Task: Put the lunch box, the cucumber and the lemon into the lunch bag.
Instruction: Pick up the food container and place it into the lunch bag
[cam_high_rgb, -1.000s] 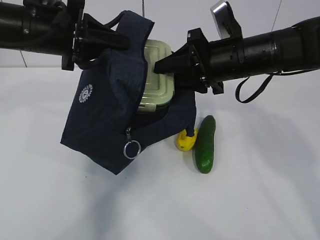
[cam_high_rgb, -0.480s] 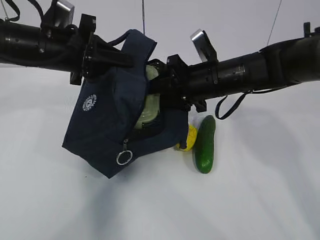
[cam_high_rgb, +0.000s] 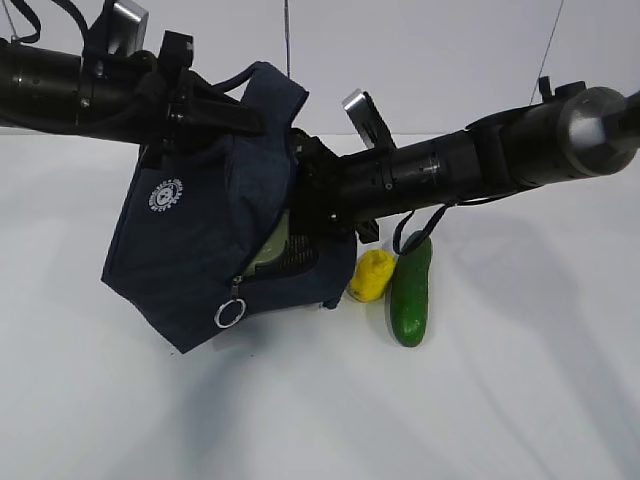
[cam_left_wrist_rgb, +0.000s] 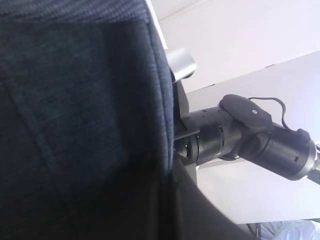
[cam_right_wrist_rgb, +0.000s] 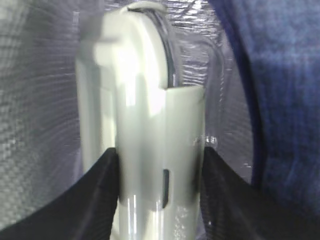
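The navy lunch bag (cam_high_rgb: 195, 240) hangs tilted above the table, its opening facing right. My left gripper (cam_high_rgb: 228, 113) is shut on the bag's top edge and holds it up; in the left wrist view the bag's fabric (cam_left_wrist_rgb: 75, 115) hides the jaws. My right gripper (cam_right_wrist_rgb: 160, 170) grips the end of the sage-green lunch box (cam_right_wrist_rgb: 140, 100), deep inside the bag among the silver foil lining (cam_right_wrist_rgb: 40, 100). Only a sliver of the lunch box (cam_high_rgb: 270, 245) shows in the exterior view. The yellow lemon (cam_high_rgb: 372, 275) and the dark green cucumber (cam_high_rgb: 410, 290) lie side by side on the table, right of the bag.
The zipper's silver ring pull (cam_high_rgb: 228, 314) dangles at the bag's lower front. My right arm (cam_high_rgb: 460, 165) stretches from the right into the bag, above the lemon and cucumber. The white table (cam_high_rgb: 500, 400) spreads in front and on both sides.
My right gripper has pushed the lunch box leftward, from the bag's mouth to deep inside. The bag has swung a little left and down, uncovering the lemon.
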